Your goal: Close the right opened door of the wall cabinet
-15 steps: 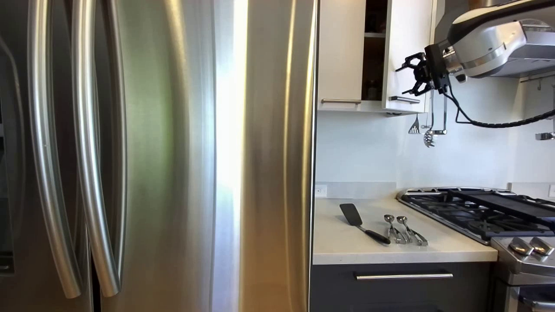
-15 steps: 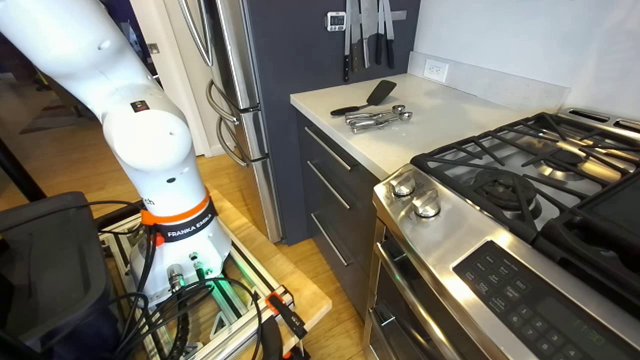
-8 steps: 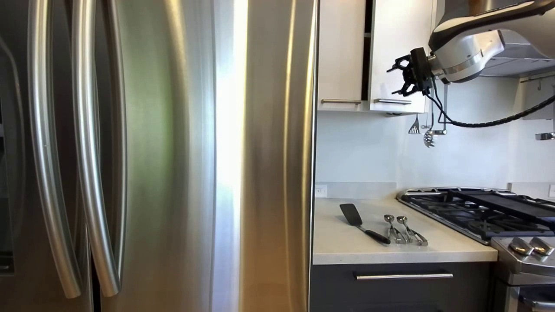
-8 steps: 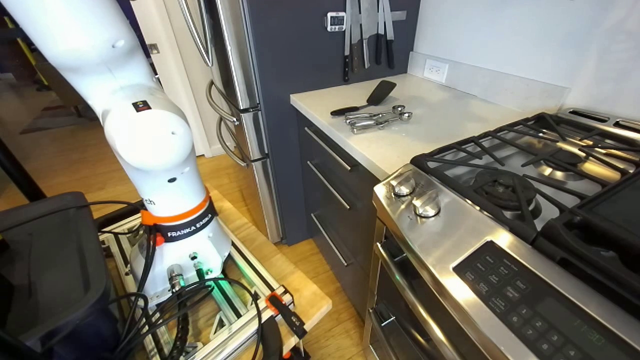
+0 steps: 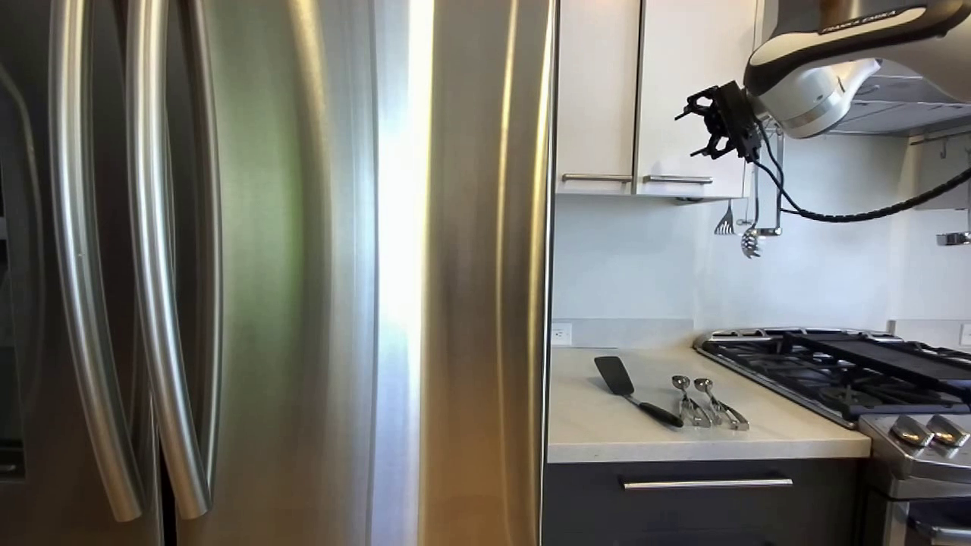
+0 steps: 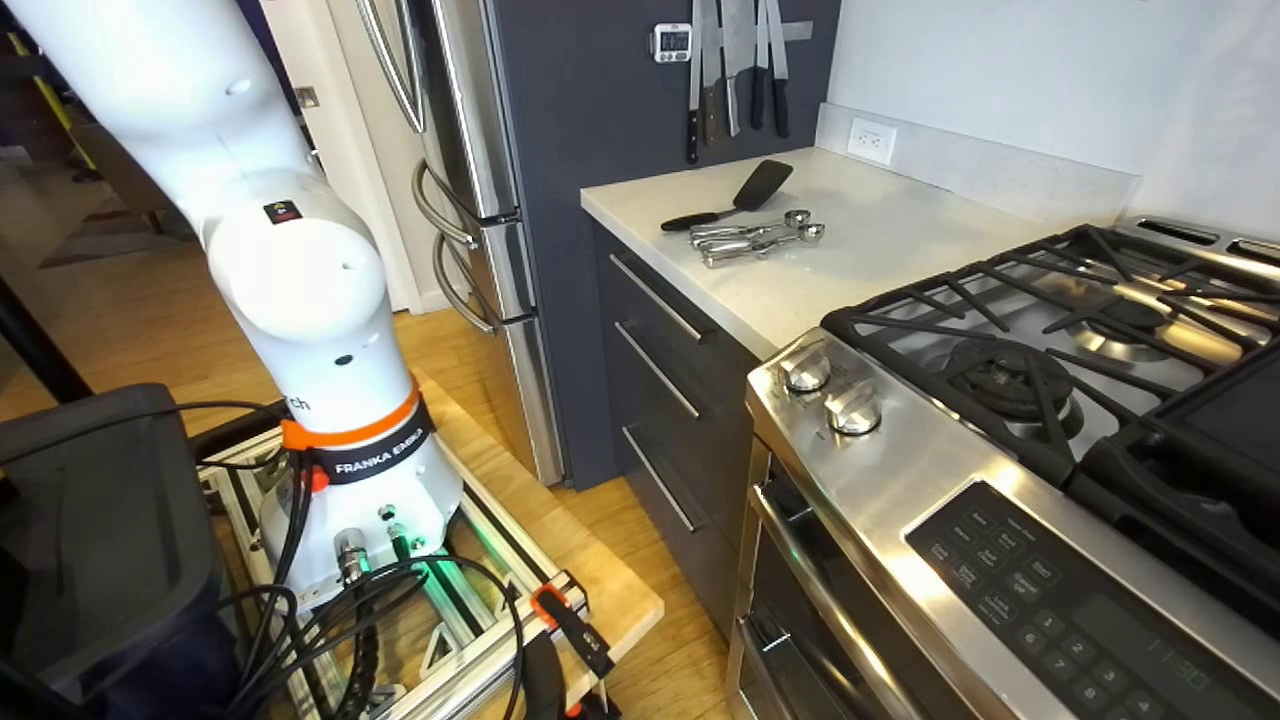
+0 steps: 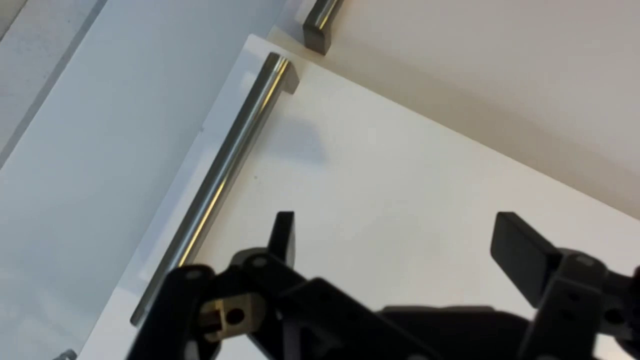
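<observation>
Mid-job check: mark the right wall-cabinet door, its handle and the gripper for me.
Right door (image 5: 684, 67): in an exterior view, on its white front face.
Handle (image 7: 212, 185): in the wrist view, midway along its bar.
Gripper (image 7: 397, 235): in the wrist view, midway between its fingertips.

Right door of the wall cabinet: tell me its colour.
The right door is plain white, showing best in the wrist view.

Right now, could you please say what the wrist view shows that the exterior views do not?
Wrist view only: a holed tan block on the black two-fingered gripper.
Exterior views only: a flat black spatula, a stainless-steel refrigerator.
Shared by wrist and an exterior view: that gripper, and the white right cabinet door with its metal bar handle.
</observation>
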`<control>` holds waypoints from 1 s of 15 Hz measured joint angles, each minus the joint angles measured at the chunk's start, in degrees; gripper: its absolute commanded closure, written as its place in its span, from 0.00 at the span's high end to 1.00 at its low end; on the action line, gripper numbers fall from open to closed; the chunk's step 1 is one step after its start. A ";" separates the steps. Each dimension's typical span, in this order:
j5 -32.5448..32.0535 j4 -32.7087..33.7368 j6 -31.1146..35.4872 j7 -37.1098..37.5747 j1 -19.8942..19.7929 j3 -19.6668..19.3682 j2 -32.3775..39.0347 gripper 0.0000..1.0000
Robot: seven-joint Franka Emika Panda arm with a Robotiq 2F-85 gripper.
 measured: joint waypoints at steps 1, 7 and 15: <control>-3.04 -0.27 0.83 -0.05 -0.31 -0.07 -0.01 1.00; -22.11 -4.28 1.44 -0.17 -3.85 0.29 -2.89 1.00; -36.60 -13.93 -20.19 -4.32 -8.37 0.22 -18.52 1.00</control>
